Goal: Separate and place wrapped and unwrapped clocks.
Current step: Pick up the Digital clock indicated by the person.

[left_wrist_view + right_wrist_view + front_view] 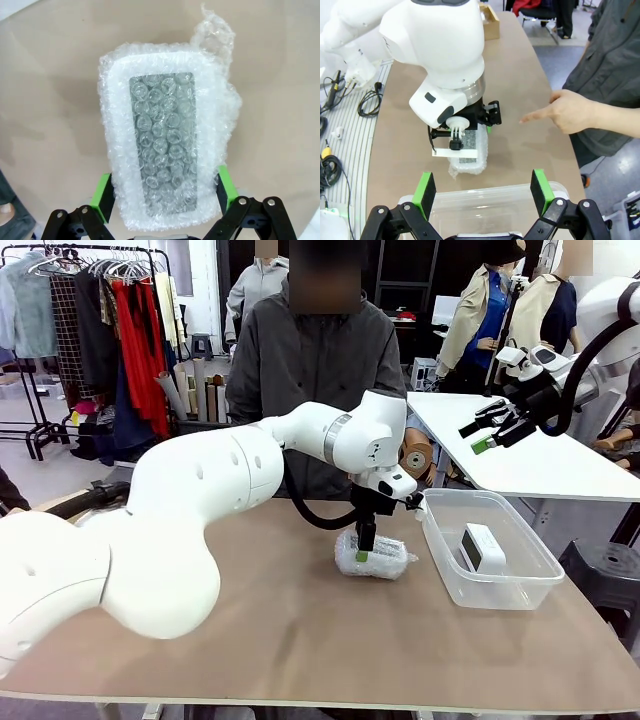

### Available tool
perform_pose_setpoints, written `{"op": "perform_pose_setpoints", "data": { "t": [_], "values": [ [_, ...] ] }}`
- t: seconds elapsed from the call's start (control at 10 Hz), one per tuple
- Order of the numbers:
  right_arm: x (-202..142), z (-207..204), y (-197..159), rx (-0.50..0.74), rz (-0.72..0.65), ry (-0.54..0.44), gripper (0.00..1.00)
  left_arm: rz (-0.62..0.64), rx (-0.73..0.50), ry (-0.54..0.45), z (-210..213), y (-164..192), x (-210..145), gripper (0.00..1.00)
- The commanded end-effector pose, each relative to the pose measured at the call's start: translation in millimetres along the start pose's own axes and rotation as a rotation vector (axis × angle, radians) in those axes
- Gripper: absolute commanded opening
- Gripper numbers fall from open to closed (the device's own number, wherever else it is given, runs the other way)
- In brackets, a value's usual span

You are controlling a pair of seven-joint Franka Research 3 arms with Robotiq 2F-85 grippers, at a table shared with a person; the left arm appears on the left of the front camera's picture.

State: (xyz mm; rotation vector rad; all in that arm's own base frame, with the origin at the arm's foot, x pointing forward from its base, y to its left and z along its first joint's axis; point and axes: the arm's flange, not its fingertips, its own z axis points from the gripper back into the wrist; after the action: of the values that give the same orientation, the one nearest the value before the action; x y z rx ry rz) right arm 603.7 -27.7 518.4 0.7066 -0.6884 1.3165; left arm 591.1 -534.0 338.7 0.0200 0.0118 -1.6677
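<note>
1. Wrapped clock (165, 150): on the table (300, 640), beside the clear tub (500, 585); cushioned, crinkly, probably slippery, likely light.
2. Left gripper (162, 192): jaws wide, straddling its long sides, the best hold.
3. Right gripper (482, 192): jaws wide, empty.

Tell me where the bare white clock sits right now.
In the front view, the bare white clock lies inside the clear tub on the table's right side, right of the wrapped clock.

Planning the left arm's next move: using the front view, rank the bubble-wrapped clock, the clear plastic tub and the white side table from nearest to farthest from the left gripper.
1. Bubble-wrapped clock: directly under the left gripper.
2. Clear plastic tub: to the gripper's right on the table.
3. White side table: beyond the tub, far right.
</note>
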Motion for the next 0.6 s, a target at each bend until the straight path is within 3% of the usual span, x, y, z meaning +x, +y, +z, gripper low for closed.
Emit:
{"op": "perform_pose_setpoints", "data": {
  "t": [0.0,0.3,0.4,0.5],
  "values": [
    [1,-1,1,-0.015,0.002,0.004,1.0,-0.01,-0.018,0.001,2,97,64,1.0],
    [1,-1,1,-0.015,0.002,0.004,1.0,-0.008,-0.041,-0.008,-8,98,62,1.0],
    [1,-1,1,-0.015,0.002,0.004,1.0,-0.006,-0.043,0.003,-9,98,59,0.96],
    [1,-1,1,-0.015,0.002,0.004,1.0,0.001,-0.041,0.007,-9,97,57,0.76]
  ]
}}
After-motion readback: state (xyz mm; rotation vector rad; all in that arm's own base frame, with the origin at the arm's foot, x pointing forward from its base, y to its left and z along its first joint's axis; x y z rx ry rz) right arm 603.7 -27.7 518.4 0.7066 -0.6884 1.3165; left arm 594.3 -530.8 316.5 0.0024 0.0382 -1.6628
